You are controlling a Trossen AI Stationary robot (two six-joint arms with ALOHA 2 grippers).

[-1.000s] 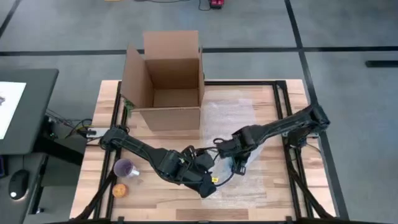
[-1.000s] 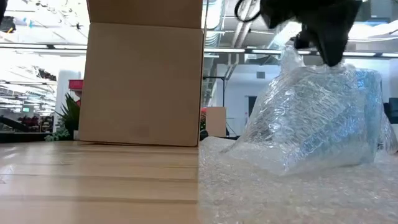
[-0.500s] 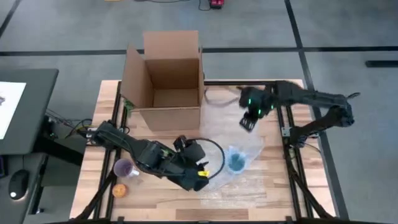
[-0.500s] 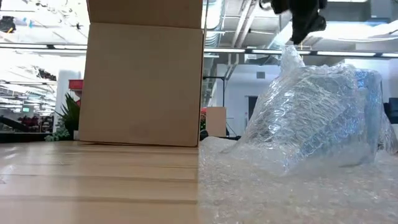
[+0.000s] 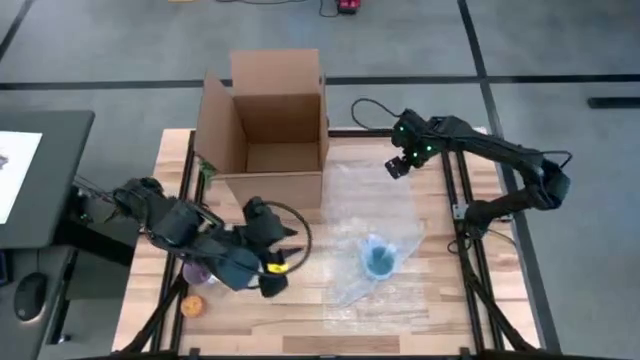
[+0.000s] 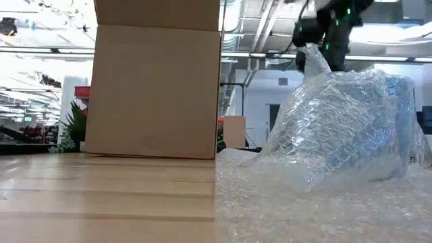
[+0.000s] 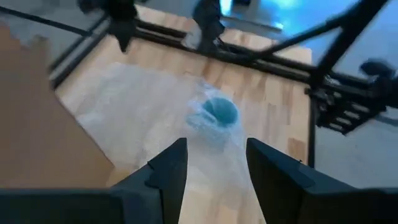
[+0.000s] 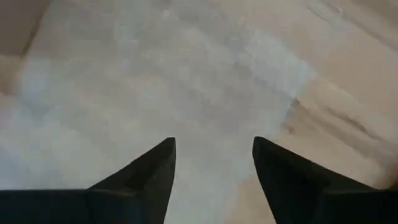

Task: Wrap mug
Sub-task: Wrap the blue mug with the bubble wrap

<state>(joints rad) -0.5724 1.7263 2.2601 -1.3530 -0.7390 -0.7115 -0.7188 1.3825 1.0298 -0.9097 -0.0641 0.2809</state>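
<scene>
Two dark arms hang over the wooden table [image 5: 420, 300], neither holding anything. The blue mug [image 5: 379, 259] stands upright right of the table's centre on a clear sheet of bubble wrap [image 5: 375, 195], with part of the wrap gathered loosely up around its sides; seen from above, its mouth is uncovered. In the low view the wrap rises over the mug [image 6: 398, 128] in a crinkled mound on the right.

The left gripper [image 5: 272, 282] sits at the near left of the table, well apart from the mug, its fingers [image 7: 168, 171] spread wide and empty as the left wrist view looks across to the mug [image 7: 219, 112]. The right gripper [image 5: 397, 168] hovers above the far right part of the table, over the far edge of the bubble wrap, its fingers [image 8: 152, 171] also spread wide with only the wrap [image 8: 155, 81] below them.

An open cardboard box [image 5: 268, 130] stands at the far side, left of the wrap. A purple cup [image 5: 197, 271] and a small orange object [image 5: 193, 305] lie near the table's near left corner, partly under the left arm.
</scene>
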